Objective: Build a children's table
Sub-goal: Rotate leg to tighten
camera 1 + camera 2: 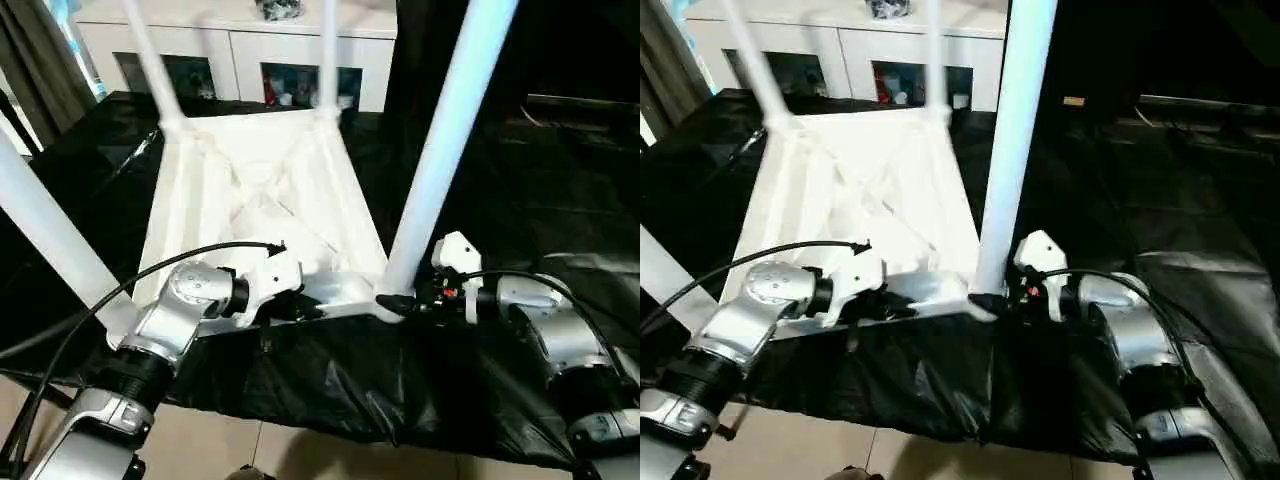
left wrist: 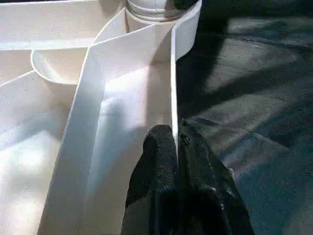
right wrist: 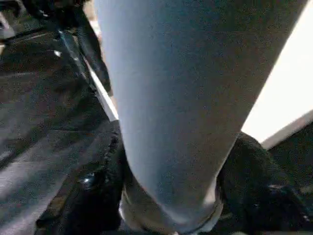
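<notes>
The white tabletop [image 1: 260, 180] lies upside down on a black sheet, ribbed underside up. Legs stand in its corner sockets: the near right leg [image 1: 450, 140], the near left leg [image 1: 50, 240] and two at the far corners [image 1: 150, 60]. My left gripper [image 2: 175, 134] is shut on the thin near rim of the tabletop, one finger on each side of the wall. My right gripper [image 1: 400, 302] sits at the base of the near right leg, and its black fingers [image 3: 93, 186] press against both sides of the tube just above the socket.
The black sheet [image 1: 520, 170] covers the work surface and hangs over its near edge, with tiled floor [image 1: 200, 440] below. A white glass-door cabinet [image 1: 240, 50] stands behind the tabletop. A dark curtain [image 1: 40, 60] hangs at far left.
</notes>
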